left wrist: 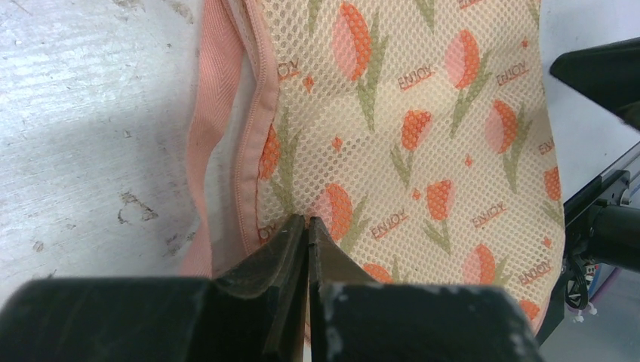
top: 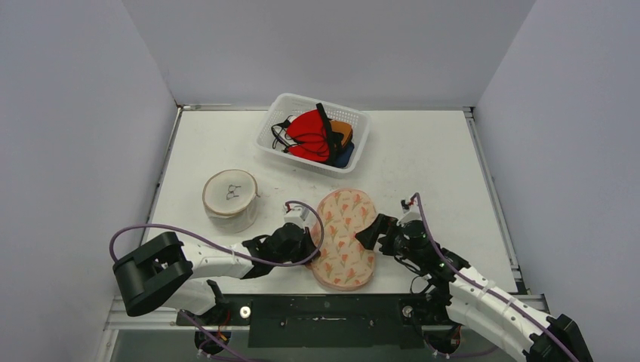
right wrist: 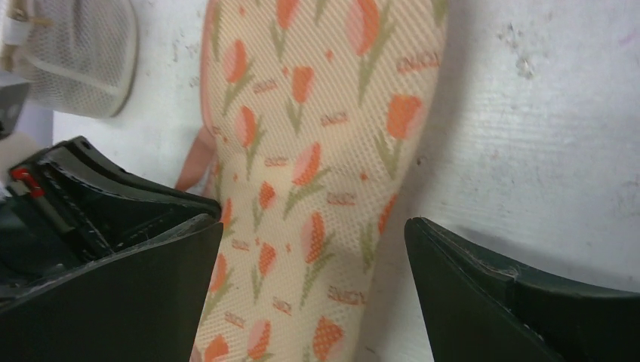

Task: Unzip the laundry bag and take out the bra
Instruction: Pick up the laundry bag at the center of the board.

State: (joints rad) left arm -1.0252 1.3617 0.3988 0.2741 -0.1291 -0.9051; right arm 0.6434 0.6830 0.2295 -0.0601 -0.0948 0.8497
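Located laundry bag (top: pixel 344 240) flat on the counter (top: pixel 445 173), close to the near edge at centre, directly between the two sets of jaws. Round mesh, cream with orange tulips, pink trim. Seen from above as two overlapping discs, one nearer, one farther.

Checked left jaws, at the end of the left arm (top: pixel 219 260) reaching in from the near left. Pressed fully together, fingers (left wrist: pixel 290 256) meeting at the bag's left edge. Tips touching the mesh just right of the pink zip seam (left wrist: pixel 253 151). Cannot tell whether pinching fabric, a zip pull or nothing at all.

Checked right jaws, at the end of the right arm (top: pixel 483 294) reaching in from the near right. Spread wide, fingers (right wrist: pixel 490 294) well apart, holding nothing. Placed at the bag's right edge, level with the waist between the two discs, with tulip mesh showing in the gap between the fingers.

Read on the mesh, repeated among the tulips in small orange capitals: "ENJOY".

Noted farther back and to the left a second round mesh bag (top: pixel 230 200), white with a pale pink rim, apart from the first. Small dark mark on its top, too small to read.

Noted farthest back, at centre, a white plastic basket (top: pixel 362 132) set at a slant, holding red, orange and blue garments with black straps.
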